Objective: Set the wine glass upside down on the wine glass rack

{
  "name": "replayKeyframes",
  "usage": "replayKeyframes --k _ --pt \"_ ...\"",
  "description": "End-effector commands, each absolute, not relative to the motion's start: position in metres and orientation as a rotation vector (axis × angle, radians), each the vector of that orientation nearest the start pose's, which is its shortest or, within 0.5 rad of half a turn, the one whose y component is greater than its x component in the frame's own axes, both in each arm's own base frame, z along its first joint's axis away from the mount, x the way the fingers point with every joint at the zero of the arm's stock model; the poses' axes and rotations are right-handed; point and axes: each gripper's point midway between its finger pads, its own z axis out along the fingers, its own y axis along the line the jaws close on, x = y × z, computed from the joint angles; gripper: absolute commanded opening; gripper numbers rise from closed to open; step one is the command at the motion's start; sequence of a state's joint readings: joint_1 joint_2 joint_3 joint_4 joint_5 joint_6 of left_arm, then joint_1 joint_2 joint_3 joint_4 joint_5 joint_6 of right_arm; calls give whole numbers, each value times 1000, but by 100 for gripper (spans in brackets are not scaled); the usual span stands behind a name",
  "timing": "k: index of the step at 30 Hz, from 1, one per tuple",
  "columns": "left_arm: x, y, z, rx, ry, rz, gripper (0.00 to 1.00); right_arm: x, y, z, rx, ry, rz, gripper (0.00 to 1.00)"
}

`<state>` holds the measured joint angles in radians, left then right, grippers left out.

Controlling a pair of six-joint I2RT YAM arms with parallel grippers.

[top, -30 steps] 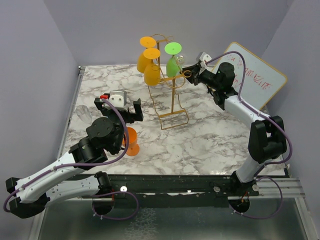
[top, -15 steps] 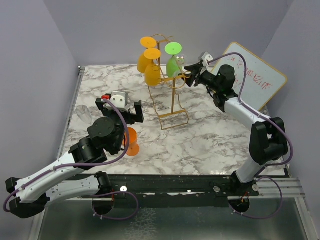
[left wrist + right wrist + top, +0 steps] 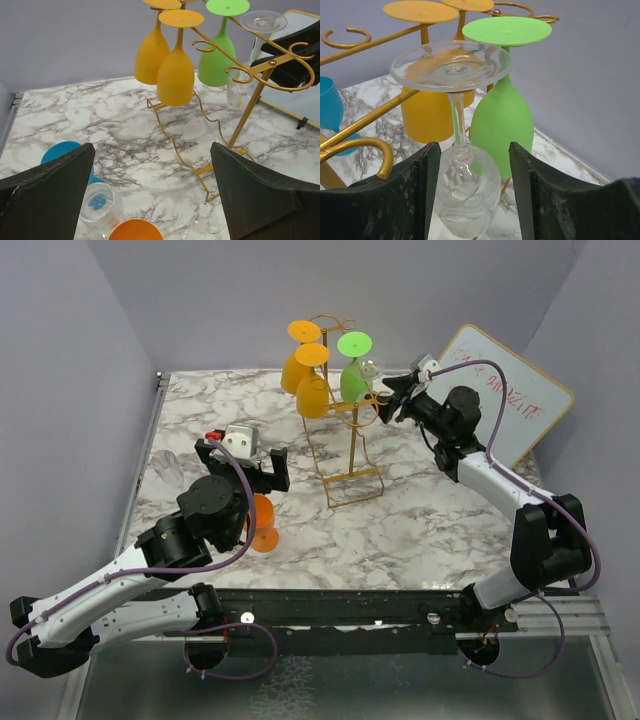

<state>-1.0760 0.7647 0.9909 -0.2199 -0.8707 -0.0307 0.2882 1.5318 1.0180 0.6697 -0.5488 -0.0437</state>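
I am watching the right gripper reaching in at the far right of the marble table, level with the top arms of the wine glass rack. Its fingers are standing apart, one on each side of the bowl of the clear wine glass. They are not clamping it: on the right side I am seeing a gap, while on the left I cannot tell whether the finger is touching the bowl.

The wine glass is hanging upside down, foot on top and bowl below, at the rack's right-hand arm. It is just beside the green glass. I cannot tell which loop is carrying its foot. Two yellow-orange glasses are hanging upside down on the left side of the rack.

The left gripper is hovering over the near left of the table with its fingers spread wide, holding nothing. An orange glass is standing just under it. A blue glass and another clear glass are standing near it on the table. A whiteboard is leaning at the far right.
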Motion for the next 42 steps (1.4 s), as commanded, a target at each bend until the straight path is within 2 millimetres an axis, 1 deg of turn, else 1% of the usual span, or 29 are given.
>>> replayKeyframes --k 1,4,10,14,19,24,26,27,29,31,34,36,39,40,42 --pt "226 -153 377 133 1570 -257 99 443 211 318 -552 1321 563 62" --pt "225 -153 376 132 1573 -263 99 448 206 317 -515 1334 540 63" --pt "225 -154 376 137 1579 -261 99 455 193 324 -454 1352 472 66" --pt "226 -156 375 143 1582 -255 99 459 180 326 -394 1363 414 68" --pt "227 -157 374 152 1584 -251 99 454 166 330 -330 1362 369 70" --pt "226 -158 374 158 1585 -261 99 444 158 333 -277 1363 367 70" --pt "226 -159 374 162 1588 -266 99 439 153 332 -250 1376 365 70" --pt "225 -160 372 168 1593 -267 99 436 150 329 -230 1393 363 70" --pt "224 -162 367 181 1606 -272 99 427 141 329 -165 1419 363 69" --pt "223 -165 359 204 1624 -277 99 417 128 324 -35 1477 383 69" --pt "220 -170 345 240 1661 -288 99 394 121 309 77 1584 441 69" --pt "219 -170 333 237 1695 -288 99 379 120 292 136 1671 480 69" --pt "216 -172 316 211 1754 -303 99 358 122 259 207 1815 528 66" --pt "215 -173 309 202 1775 -314 99 351 123 246 216 1870 542 65" --pt "211 -177 295 180 1821 -346 99 337 129 227 218 1967 576 62"
